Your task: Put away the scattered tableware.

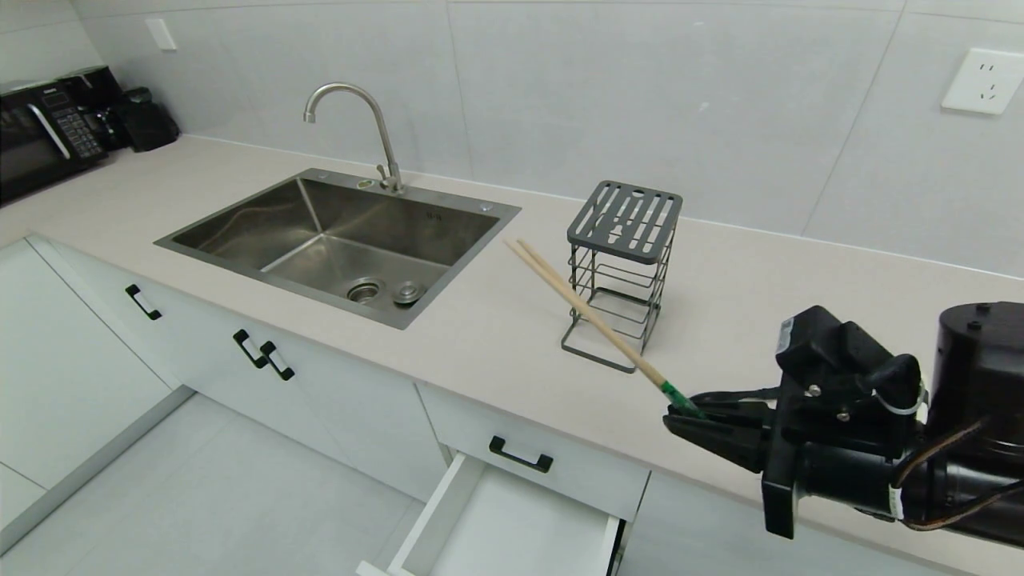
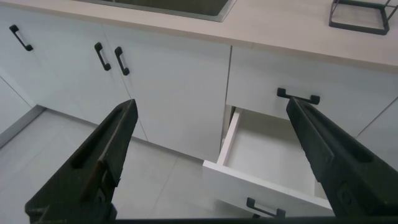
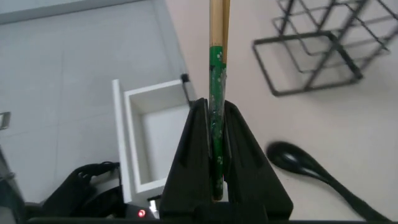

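Beside wire rack (image 1: 624, 220) | right pincer (image 1: 680, 412) grips chopsticks (image 1: 576, 302) | left pincer (image 2: 210, 106) open | drawer (image 2: 267, 155) ajar | spoon (image 3: 292, 158) nearby

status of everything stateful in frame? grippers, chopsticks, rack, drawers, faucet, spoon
right gripper: shut on chopsticks
chopsticks: held at the green end
left gripper: open, empty
rack: upright on the counter, nothing seen in it
lower drawer: pulled open, visible part empty
upper drawer: shut
faucet: no water running
spoon: lying on the counter, untouched
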